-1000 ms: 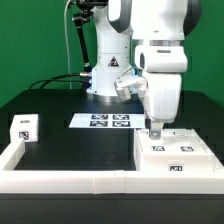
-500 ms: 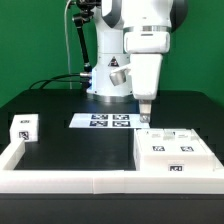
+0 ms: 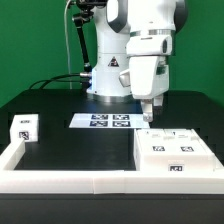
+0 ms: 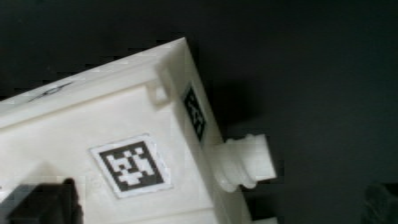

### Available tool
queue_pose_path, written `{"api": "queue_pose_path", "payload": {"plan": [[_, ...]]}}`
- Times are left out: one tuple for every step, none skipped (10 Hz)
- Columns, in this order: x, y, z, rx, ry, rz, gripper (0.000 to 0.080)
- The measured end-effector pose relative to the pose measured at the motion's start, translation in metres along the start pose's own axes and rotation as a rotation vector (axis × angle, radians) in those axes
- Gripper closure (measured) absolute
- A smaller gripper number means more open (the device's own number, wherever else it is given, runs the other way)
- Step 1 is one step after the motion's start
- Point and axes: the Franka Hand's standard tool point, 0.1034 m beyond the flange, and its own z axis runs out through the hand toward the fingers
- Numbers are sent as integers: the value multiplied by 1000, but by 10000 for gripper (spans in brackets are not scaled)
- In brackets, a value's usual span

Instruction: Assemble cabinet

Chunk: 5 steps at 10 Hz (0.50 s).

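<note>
End effector (image 3: 150, 119) held over the cabinet (image 3: 176, 152)
It is positioned by the cabinet's corner; it is open.

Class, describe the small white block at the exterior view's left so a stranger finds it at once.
Start from the black table, framed by a low white border wall. Follow it to the exterior view's left, where the small white block stands alone. Unlike the broad cabinet body on the right and the flat marker board, it is small, boxy and isolated.
</note>
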Motion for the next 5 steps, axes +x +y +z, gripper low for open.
{"api": "queue_pose_path", "payload": {"plan": [[1, -1, 0, -3, 6, 45, 2], [4, -5, 1, -10, 22, 185, 2], [7, -12, 3, -1, 28, 311, 2], [5, -13, 7, 15, 28, 412, 2], [1, -12, 10, 25, 29, 479, 2]]}}
